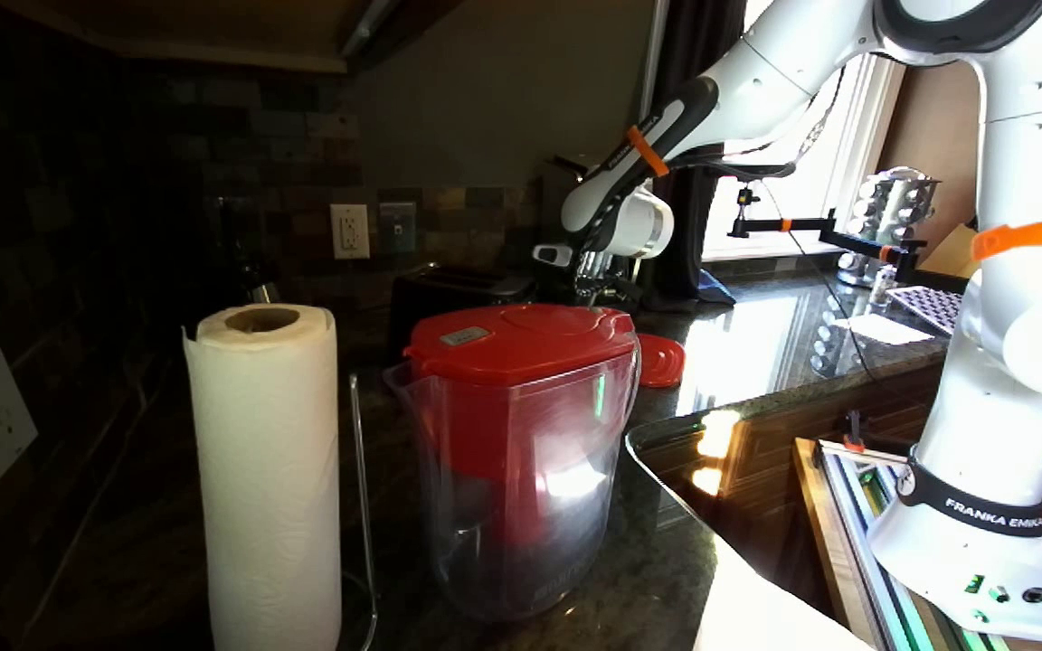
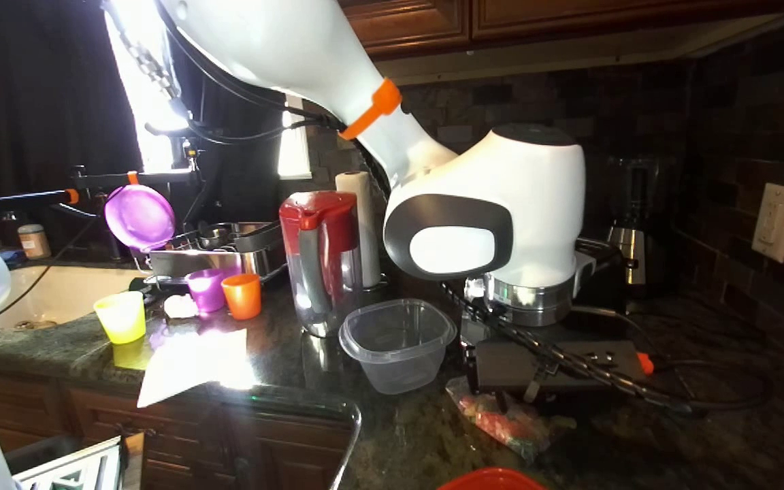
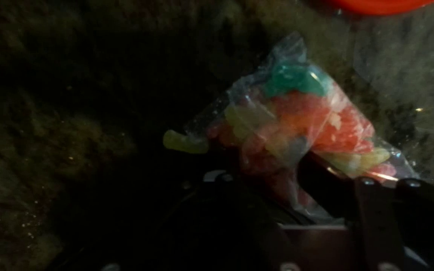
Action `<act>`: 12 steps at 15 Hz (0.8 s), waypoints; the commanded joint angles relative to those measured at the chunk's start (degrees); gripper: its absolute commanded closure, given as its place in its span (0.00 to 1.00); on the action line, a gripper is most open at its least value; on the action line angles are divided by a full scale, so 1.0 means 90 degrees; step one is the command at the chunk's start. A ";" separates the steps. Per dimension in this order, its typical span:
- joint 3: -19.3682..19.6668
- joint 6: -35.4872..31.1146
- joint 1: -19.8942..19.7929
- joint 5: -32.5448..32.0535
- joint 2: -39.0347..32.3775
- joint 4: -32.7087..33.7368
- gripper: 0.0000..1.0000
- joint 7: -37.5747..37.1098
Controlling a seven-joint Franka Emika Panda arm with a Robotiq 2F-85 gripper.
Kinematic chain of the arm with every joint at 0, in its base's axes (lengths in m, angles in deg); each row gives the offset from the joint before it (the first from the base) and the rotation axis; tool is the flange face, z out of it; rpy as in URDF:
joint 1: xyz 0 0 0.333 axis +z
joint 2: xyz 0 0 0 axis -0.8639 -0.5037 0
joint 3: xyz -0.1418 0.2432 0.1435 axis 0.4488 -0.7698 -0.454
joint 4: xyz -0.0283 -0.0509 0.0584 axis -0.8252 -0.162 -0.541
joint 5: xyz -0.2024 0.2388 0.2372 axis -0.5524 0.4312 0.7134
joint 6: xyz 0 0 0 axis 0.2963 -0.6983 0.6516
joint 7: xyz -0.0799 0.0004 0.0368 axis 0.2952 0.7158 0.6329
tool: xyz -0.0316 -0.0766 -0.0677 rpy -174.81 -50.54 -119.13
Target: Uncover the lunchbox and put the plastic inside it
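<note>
The lunchbox [image 2: 399,354] is a clear, lidless container standing upright on the counter in an exterior view. Its red lid [image 2: 491,480] lies apart at the front edge of that view; the lid [image 1: 661,362] also shows in the other exterior view, and its rim [image 3: 386,5] in the wrist view. The plastic [image 2: 501,422] is a clear bag of colourful candies lying on the counter; it fills the middle of the wrist view [image 3: 288,116]. My gripper [image 3: 273,171] is low over the bag, with bag film between its dark fingers. The left finger is lost in shadow, so its grip is unclear.
A red-topped water pitcher [image 2: 320,272] stands behind the lunchbox, beside a paper towel roll [image 1: 268,479]. Yellow [image 2: 121,317], purple [image 2: 206,289] and orange [image 2: 242,297] cups stand near the sink. A toaster [image 1: 458,289] is by the back wall.
</note>
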 commanded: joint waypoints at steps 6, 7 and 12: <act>0.0102 -0.0030 -0.0065 -0.0343 0.0271 -0.0319 1.00 -0.0077; 0.0112 -0.0023 -0.0081 -0.0331 0.0326 -0.0360 0.99 -0.0063; 0.0181 0.0062 -0.0128 -0.0225 0.0720 -0.0612 0.99 0.0043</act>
